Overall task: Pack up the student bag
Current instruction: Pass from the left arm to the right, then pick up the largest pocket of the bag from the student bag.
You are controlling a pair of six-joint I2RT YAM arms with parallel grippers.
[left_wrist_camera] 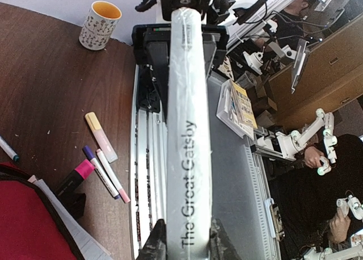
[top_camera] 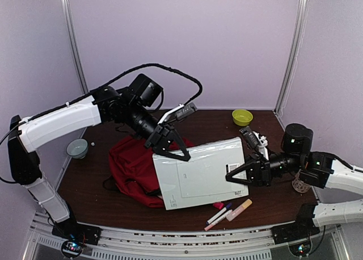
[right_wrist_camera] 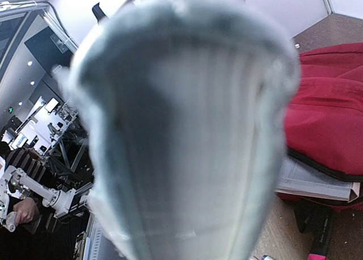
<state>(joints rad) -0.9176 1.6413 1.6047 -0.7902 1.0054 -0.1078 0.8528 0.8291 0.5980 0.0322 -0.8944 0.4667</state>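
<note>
Student bag flat, long axis diagonal, far-left to near-right

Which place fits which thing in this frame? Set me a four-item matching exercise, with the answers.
Things:
1. book
2. green bowl
3. student bag
4. markers

Places:
a. near the front edge of the table
b. far right corner of the table
c. gripped at its edge by the left gripper
d. left of centre, partly beneath the book

Pairs: 1-c, 2-b, 3-d, 4-a.
</note>
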